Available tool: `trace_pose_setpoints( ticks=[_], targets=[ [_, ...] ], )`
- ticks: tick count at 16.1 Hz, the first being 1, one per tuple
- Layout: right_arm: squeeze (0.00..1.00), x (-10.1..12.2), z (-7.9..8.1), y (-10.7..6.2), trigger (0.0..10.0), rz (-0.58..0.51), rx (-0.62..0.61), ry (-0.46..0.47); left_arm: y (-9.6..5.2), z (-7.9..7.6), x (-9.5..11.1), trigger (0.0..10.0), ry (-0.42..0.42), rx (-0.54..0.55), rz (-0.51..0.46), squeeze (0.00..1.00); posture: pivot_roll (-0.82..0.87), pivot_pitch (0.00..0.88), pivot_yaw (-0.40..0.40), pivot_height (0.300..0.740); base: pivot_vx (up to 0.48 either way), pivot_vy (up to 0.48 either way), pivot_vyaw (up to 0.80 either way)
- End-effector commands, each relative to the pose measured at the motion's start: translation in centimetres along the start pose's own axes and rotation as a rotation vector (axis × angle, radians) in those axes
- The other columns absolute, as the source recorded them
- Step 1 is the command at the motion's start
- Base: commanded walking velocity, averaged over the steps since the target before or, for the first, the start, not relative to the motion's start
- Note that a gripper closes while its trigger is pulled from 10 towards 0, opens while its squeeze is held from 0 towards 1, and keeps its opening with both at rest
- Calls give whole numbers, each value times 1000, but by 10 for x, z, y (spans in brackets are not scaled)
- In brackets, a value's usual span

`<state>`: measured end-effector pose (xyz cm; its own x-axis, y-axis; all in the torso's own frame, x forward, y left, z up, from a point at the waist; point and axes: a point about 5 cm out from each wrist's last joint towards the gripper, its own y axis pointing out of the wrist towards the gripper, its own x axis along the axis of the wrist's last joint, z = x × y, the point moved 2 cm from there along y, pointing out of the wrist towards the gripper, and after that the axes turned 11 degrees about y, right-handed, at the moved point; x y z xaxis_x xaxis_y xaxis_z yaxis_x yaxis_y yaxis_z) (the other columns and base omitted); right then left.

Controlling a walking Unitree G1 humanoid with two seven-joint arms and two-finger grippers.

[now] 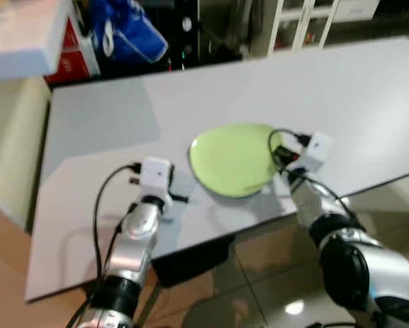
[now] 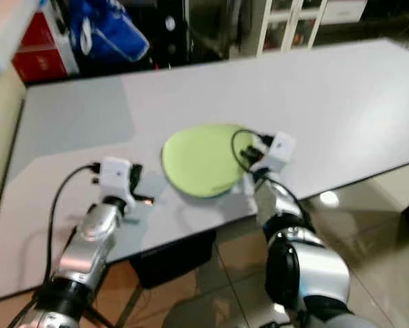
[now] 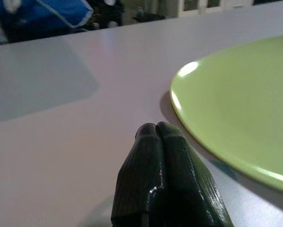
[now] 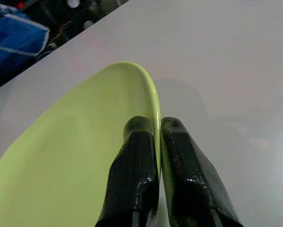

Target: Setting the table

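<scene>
A light green plate (image 1: 231,158) lies near the front edge of the white table (image 1: 327,89). My right gripper (image 4: 157,126) is shut on the plate's (image 4: 75,156) right rim, one finger above the rim and one below. My left gripper (image 3: 156,130) rests low over the tabletop just left of the plate (image 3: 235,109), its fingers pressed together with nothing between them. The left wrist (image 1: 155,176) sits near the table's front edge, the right wrist (image 1: 312,152) at the plate's right side.
A blue bag (image 1: 125,31) and a red box (image 1: 71,51) stand beyond the table's far left corner. White cabinet doors (image 1: 303,20) are behind the table. A pale counter (image 1: 23,31) juts in at the upper left. Tiled floor (image 1: 259,273) lies below the front edge.
</scene>
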<state>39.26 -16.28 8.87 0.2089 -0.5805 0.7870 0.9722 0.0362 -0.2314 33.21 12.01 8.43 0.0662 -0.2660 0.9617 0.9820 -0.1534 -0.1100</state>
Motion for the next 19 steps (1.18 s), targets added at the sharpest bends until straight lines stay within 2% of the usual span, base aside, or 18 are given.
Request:
trace_pose_setpoints(
  ticks=[1, 6, 9, 12, 13, 14, 19],
  targets=[
    [0, -6, -3, -1, 10000, 42, -11, -30, 0, -2, 1, 10000, 1, -2, -2, 0, 58, 0, 27, 740, 0, 0, 0],
    [0, -20, -4, -3, 10000, 91, -52, -24, -12, 11, -2, 10000, 19, 23, 1, 0, 116, 0, 33, 740, 0, 0, 0],
    [0, -29, -3, -4, 10000, 128, -71, -61, -19, 15, -3, 10000, 24, 33, 8, 0, 137, 0, 33, 740, 0, 0, 0],
    [0, -38, -8, -7, 10000, 155, -108, -77, -28, 18, -3, 10000, 36, 32, 14, 0, 163, 10, 44, 740, 0, 0, 0],
    [404, -41, -13, -9, 10000, 158, -134, -75, -30, 20, -3, 10000, 39, 32, 17, 0, 169, 17, 47, 740, 0, 0, 0],
    [1000, -44, -16, -10, 10000, 164, -151, -76, -31, 21, -3, 10000, 42, 32, 21, 0, 171, 20, 48, 740, 0, 0, 0],
    [1000, -43, -23, -12, 10000, 158, -183, -97, -33, 20, -3, 10000, 39, 29, 36, 0, 165, 14, 39, 740, 0, 0, 0]
  ],
)
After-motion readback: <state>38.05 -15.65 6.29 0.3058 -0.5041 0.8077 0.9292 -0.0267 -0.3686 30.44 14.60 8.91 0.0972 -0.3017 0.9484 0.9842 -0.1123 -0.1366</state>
